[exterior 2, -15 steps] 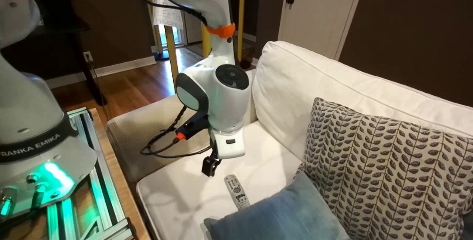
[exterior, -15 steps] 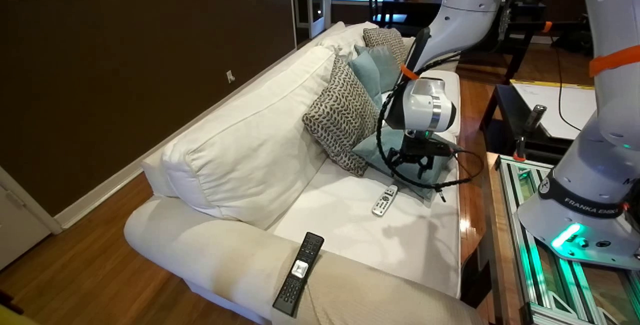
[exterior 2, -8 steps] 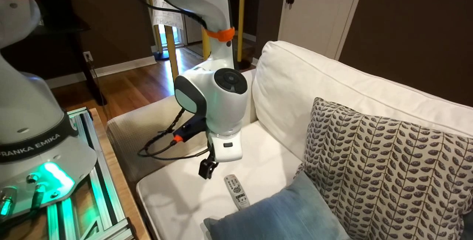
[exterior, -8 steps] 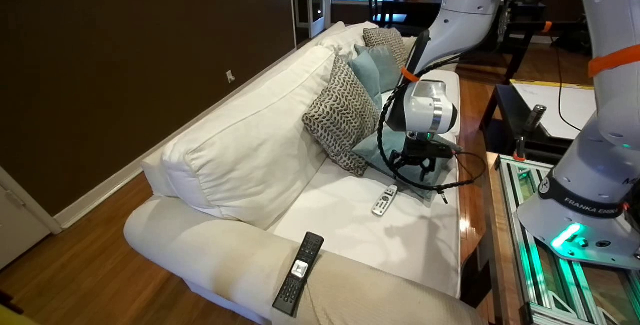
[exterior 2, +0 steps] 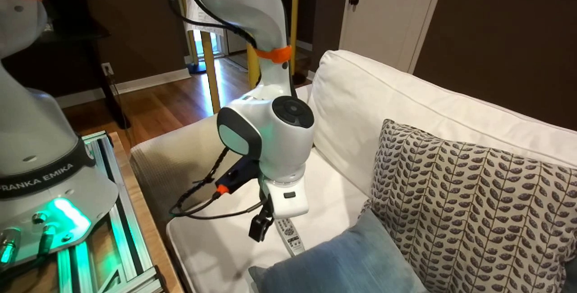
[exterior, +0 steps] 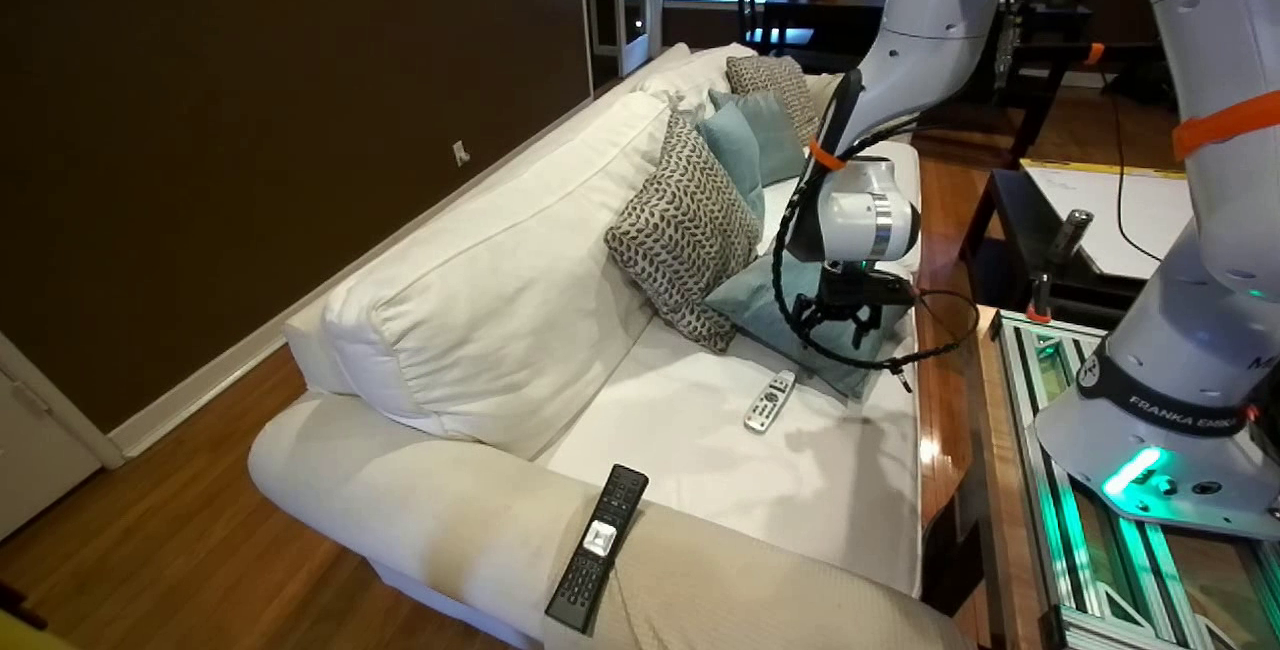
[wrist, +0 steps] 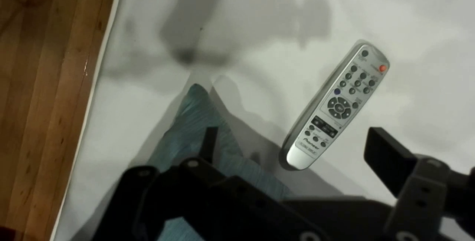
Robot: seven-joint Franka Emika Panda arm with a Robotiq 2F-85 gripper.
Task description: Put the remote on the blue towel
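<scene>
In my wrist view, the white sofa seat (wrist: 267,53) ends at nine o'clock, plank floor (wrist: 44,96) beyond, and spreads at twelve. My two-fingered gripper (wrist: 298,153) stands wide. One silvery Pioneer remote (wrist: 336,107) lies on the seat at three, near one streaked teal cushion (wrist: 189,131) at seven.

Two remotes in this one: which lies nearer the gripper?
The silver-grey remote, lying on the white seat close to the open gripper; the black remote lies farther away, on the armrest.

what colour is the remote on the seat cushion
The remote is silver-grey, clearest in the wrist view.
</scene>
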